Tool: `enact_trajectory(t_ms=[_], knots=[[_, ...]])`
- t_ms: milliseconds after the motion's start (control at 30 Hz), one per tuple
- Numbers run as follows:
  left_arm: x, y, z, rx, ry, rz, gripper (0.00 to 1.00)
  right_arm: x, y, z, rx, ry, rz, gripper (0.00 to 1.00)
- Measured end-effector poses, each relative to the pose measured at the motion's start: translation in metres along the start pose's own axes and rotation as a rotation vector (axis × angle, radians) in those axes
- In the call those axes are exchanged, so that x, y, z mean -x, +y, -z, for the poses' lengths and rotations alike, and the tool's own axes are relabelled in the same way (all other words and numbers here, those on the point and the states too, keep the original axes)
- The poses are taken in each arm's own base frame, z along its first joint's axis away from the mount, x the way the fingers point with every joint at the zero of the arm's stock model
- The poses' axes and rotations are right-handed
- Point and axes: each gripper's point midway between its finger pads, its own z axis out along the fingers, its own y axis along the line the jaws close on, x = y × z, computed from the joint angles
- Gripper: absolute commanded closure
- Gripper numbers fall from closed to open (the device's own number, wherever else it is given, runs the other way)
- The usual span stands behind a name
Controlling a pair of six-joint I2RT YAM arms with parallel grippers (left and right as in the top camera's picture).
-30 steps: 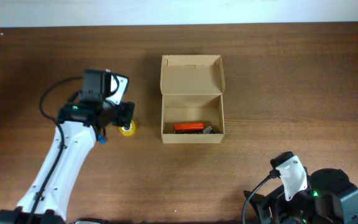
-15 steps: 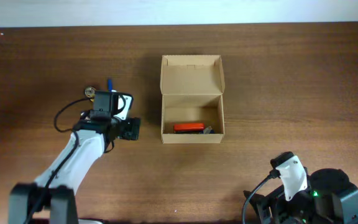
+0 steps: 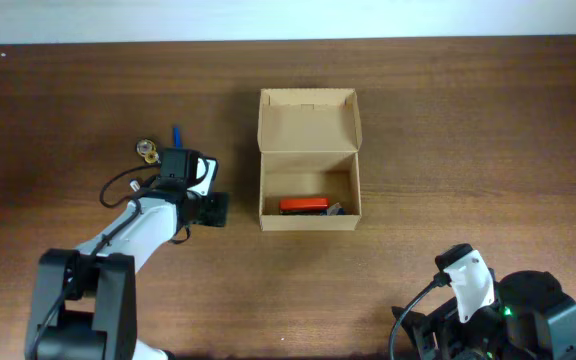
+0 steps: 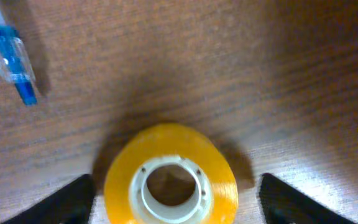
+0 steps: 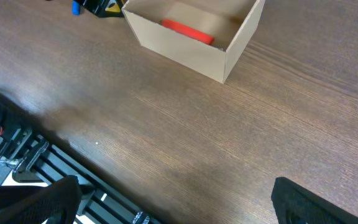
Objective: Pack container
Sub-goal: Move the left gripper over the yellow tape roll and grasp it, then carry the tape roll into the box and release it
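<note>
The container (image 3: 308, 222) is a tan cardboard box, its flap lid (image 3: 308, 122) standing open at the far side. An orange-red item (image 3: 303, 205) lies inside by the front wall; the right wrist view shows the container (image 5: 179, 45) too. My left gripper (image 3: 213, 208) is just left of the box, covering a yellow tape roll from overhead. In the left wrist view that yellow tape roll (image 4: 169, 186) lies flat between the spread fingers (image 4: 67, 202), with a gap on each side; the left gripper (image 4: 176, 194) is open. My right gripper (image 5: 179, 205) is open and holds nothing.
A blue pen (image 3: 178, 135) and a small clear tape roll (image 3: 148, 150) lie on the table behind the left arm. A blue pen (image 4: 8, 53) shows at the top left of the left wrist view. The right arm (image 3: 498, 310) sits at the front right corner.
The left arm has swung round and its gripper has come down over the yellow tape roll, hiding it from overhead. The right arm has not moved.
</note>
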Motion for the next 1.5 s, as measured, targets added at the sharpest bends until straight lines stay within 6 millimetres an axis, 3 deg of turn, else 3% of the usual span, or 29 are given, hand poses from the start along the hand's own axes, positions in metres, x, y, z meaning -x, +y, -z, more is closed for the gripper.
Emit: enact_trajectory(t_ms=[100, 233, 533, 700, 767, 833, 900, 1000, 1167, 1233, 1367, 1500], knots=[[0.003, 0.001, -0.002, 0.003, -0.010, 0.008, 0.48, 0.000, 0.000, 0.000, 0.000, 0.000, 0.000, 0.01], [0.004, 0.001, -0.002, 0.004, -0.014, 0.014, 0.56, 0.000, 0.000, 0.000, 0.000, 0.000, 0.000, 0.01], [0.013, 0.000, 0.008, 0.001, 0.017, 0.037, 0.61, 0.000, 0.000, 0.000, 0.000, 0.000, 0.000, 0.01], [0.078, 0.001, 0.043, 0.005, -0.113, 0.034, 0.65, 0.000, 0.000, 0.000, 0.000, 0.000, 0.000, 0.01], [0.115, -0.001, 0.071, 0.004, -0.219, 0.024, 0.65, 0.000, 0.000, 0.000, 0.000, 0.000, 0.000, 0.01], [0.138, -0.009, 0.094, -0.003, -0.296, 0.006, 0.65, 0.000, 0.000, 0.000, 0.000, 0.000, 0.000, 0.01], [0.156, -0.026, 0.112, -0.024, -0.359, -0.034, 0.65, 0.000, 0.000, 0.000, 0.000, 0.000, -0.001, 0.01], [0.166, -0.072, 0.124, -0.080, -0.409, -0.143, 0.65, 0.000, 0.000, 0.000, 0.000, 0.000, 0.000, 0.01], [0.160, -0.168, 0.137, -0.198, -0.478, -0.380, 0.65, 0.000, 0.000, 0.000, 0.000, 0.000, 0.000, 0.01], [0.154, -0.195, 0.140, -0.235, -0.489, -0.445, 0.65, 0.000, 0.000, 0.000, 0.000, 0.000, 0.000, 0.01], [0.143, -0.225, 0.131, -0.291, -0.469, -0.522, 0.67, 0.000, 0.000, 0.000, 0.000, 0.000, 0.000, 0.01], [0.138, -0.244, 0.103, -0.322, -0.409, -0.561, 0.67, 0.000, 0.000, 0.000, 0.000, 0.000, 0.000, 0.01]])
